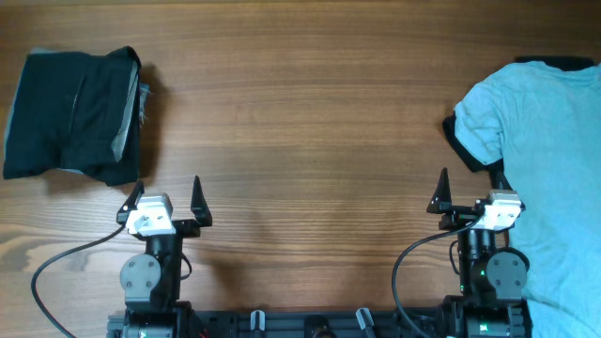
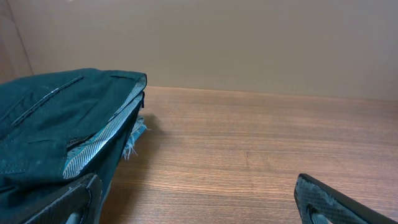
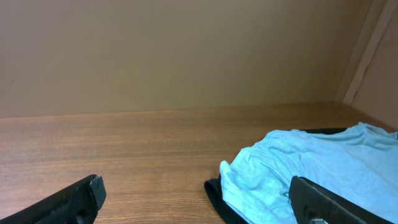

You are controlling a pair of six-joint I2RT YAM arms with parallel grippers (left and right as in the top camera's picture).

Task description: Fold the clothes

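A pale aqua-blue T-shirt (image 1: 549, 160) lies loose at the table's right side, over a black garment (image 1: 470, 150) whose edge shows beneath it. Both show in the right wrist view, the blue shirt (image 3: 311, 168) over the black edge (image 3: 217, 199). A folded black shirt with grey lining (image 1: 70, 115) sits at the far left and shows in the left wrist view (image 2: 56, 118). My left gripper (image 1: 167, 199) is open and empty, just in front of the folded shirt. My right gripper (image 1: 474, 192) is open and empty at the blue shirt's near left edge.
The wooden table (image 1: 300, 122) spans the view between the two piles. A plain tan wall (image 3: 186, 50) stands behind the table. The arm bases (image 1: 310, 319) and cables sit along the front edge.
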